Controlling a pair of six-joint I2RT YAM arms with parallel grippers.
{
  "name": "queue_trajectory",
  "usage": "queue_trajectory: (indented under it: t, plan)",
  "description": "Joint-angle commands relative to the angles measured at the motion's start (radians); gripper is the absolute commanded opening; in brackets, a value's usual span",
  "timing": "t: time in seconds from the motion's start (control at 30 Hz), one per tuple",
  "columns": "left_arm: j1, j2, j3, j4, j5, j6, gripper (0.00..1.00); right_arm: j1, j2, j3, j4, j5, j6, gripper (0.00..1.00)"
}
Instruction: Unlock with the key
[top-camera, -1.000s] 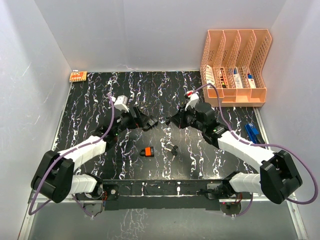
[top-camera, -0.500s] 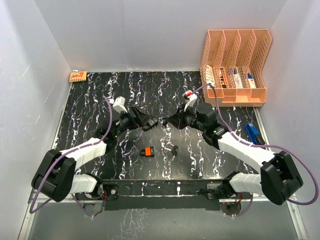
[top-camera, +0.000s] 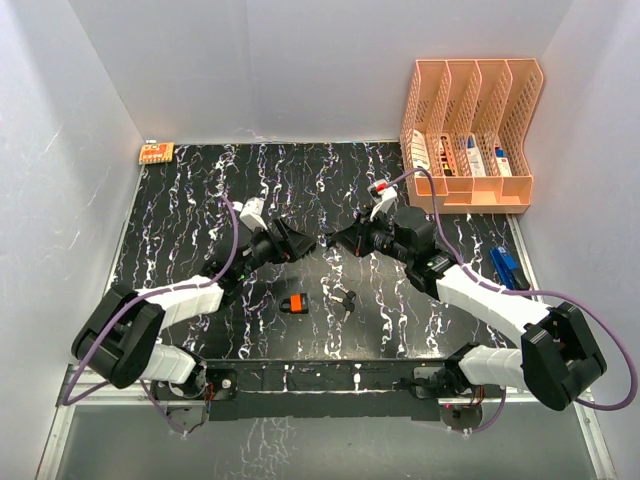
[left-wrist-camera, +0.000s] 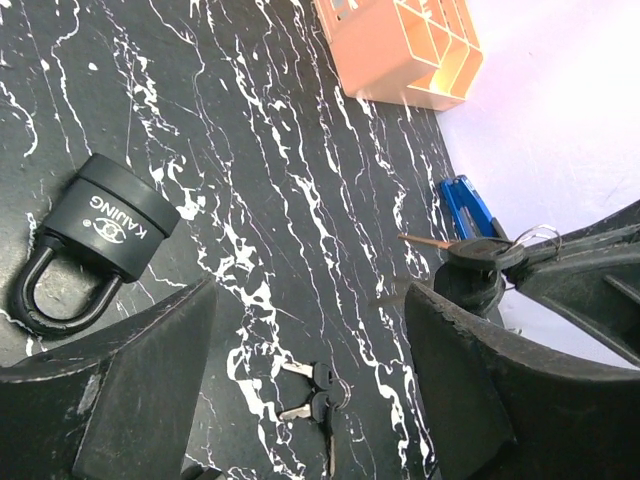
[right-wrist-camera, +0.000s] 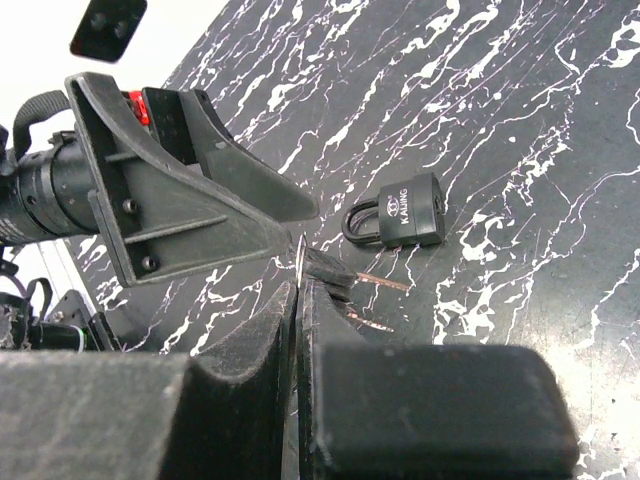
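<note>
Key (left-wrist-camera: 478, 250) clenched in right pincer (right-wrist-camera: 298, 298), left pincer (left-wrist-camera: 308, 296) released, padlock (left-wrist-camera: 110, 225) lying shut on worktop (left-wrist-camera: 250, 120); insertion and turn remaining.

Both arms stretched forward and inward from their bases. The left gripper (top-camera: 303, 242) pointed toward 3 o'clock, fingers spread wide with nothing between them. The right gripper (top-camera: 342, 240) faced it, pointing toward 9 o'clock, fingers pinched on a key (left-wrist-camera: 483, 251).

The marbled table (top-camera: 180, 205) carries a padlock (top-camera: 292, 303), key bunch (top-camera: 347, 298), 4-slot rack (top-camera: 470, 190) and blue object (top-camera: 505, 265).
</note>
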Motion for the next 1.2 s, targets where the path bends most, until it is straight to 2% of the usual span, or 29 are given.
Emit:
queue_trajectory:
  t: [0.0,0.4,0.5,0.77,1.17]
  plan:
    - [-0.007,0.02,-0.018,0.106,0.021,-0.05,0.73,0.001,-0.039,0.012,0.09,0.02,0.022,0.0]
    - [-0.008,0.005,-0.048,0.16,-0.027,-0.188,0.72,0.002,-0.042,0.007,0.135,0.051,0.033,0.0]
    - [-0.008,0.005,-0.063,0.19,-0.038,-0.216,0.75,0.002,-0.03,0.011,0.14,0.064,0.04,0.0]
    - [-0.008,0.005,-0.048,0.147,-0.04,-0.202,0.82,0.002,0.014,0.029,0.14,0.104,0.078,0.0]
    - [-0.008,0.005,-0.065,0.168,-0.044,-0.218,0.85,0.002,0.015,0.001,0.159,0.14,0.093,0.0]
